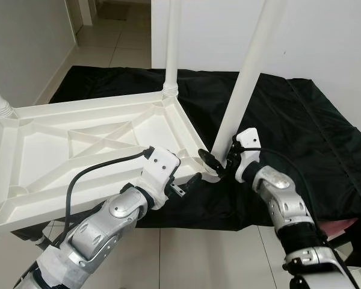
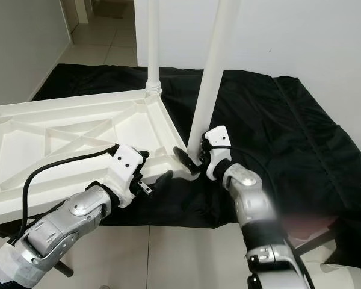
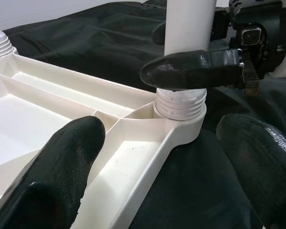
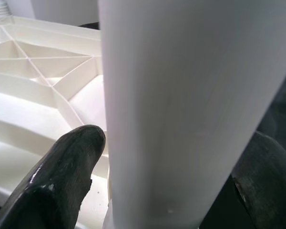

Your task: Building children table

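While right gripper [image 1: 219, 161] fingers open around third leg [image 1: 243, 90] in socket [image 3: 180, 106], left gripper [image 1: 189, 180] released, hovering beside tabletop [image 1: 78, 144]; two legs seated.

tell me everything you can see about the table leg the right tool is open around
The white leg is a smooth plastic-looking tube, tilted slightly, rising out of frame. Its ribbed, threaded base sits in the corner socket of the upturned white tabletop. The right tool is open around it just above the socket.
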You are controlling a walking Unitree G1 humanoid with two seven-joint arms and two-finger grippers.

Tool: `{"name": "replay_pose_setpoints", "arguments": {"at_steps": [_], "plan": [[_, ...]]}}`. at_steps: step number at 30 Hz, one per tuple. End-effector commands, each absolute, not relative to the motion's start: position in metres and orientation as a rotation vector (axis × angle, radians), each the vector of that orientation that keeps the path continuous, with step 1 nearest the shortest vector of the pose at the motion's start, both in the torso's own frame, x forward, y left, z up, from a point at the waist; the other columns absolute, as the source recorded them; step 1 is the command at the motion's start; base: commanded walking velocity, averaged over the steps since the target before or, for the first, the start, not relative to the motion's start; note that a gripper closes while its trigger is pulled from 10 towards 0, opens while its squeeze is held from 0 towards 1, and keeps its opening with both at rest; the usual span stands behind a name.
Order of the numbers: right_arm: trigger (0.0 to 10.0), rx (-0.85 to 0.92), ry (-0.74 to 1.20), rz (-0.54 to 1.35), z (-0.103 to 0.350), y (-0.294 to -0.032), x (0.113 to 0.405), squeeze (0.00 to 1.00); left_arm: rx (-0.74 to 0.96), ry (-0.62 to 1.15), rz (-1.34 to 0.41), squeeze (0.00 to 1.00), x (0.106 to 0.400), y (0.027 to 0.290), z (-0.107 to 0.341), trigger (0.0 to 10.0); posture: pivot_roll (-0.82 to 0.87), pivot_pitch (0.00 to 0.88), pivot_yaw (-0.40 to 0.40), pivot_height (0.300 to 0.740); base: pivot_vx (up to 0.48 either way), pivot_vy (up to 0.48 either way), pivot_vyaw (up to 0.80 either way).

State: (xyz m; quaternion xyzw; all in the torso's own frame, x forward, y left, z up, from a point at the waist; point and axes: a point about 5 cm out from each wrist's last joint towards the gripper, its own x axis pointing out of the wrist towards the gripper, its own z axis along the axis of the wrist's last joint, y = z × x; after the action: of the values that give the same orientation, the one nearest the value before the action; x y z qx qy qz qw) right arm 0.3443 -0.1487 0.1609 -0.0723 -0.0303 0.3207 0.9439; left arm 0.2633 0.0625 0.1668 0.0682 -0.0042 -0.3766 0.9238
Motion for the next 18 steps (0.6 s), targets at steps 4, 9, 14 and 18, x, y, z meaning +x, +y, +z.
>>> {"name": "replay_pose_setpoints", "arguments": {"at_steps": [4,9,14,18], "plan": [[0.0,-0.185,-0.042,0.701,0.158,-0.152,0.349,0.0,0.158,0.011,-1.023,0.0,0.253,0.053,0.165,10.0,0.02,0.041,-0.039,0.74,0.0,0.0,0.0],[0.0,-0.19,-0.022,0.723,0.153,-0.155,0.352,0.0,0.154,0.012,-1.026,0.0,0.252,0.051,0.165,10.0,0.03,0.04,-0.046,0.74,0.0,0.0,0.0],[0.0,-0.166,-0.015,0.731,0.149,-0.158,0.353,0.0,0.154,0.013,-1.022,0.0,0.252,0.052,0.165,10.0,0.03,0.04,-0.046,0.74,0.0,0.0,0.0],[0.0,-0.121,0.006,0.696,0.142,-0.161,0.352,0.0,0.15,0.011,-1.016,0.0,0.252,0.053,0.165,10.0,0.03,0.045,-0.046,0.74,0.0,0.0,0.0]]}}
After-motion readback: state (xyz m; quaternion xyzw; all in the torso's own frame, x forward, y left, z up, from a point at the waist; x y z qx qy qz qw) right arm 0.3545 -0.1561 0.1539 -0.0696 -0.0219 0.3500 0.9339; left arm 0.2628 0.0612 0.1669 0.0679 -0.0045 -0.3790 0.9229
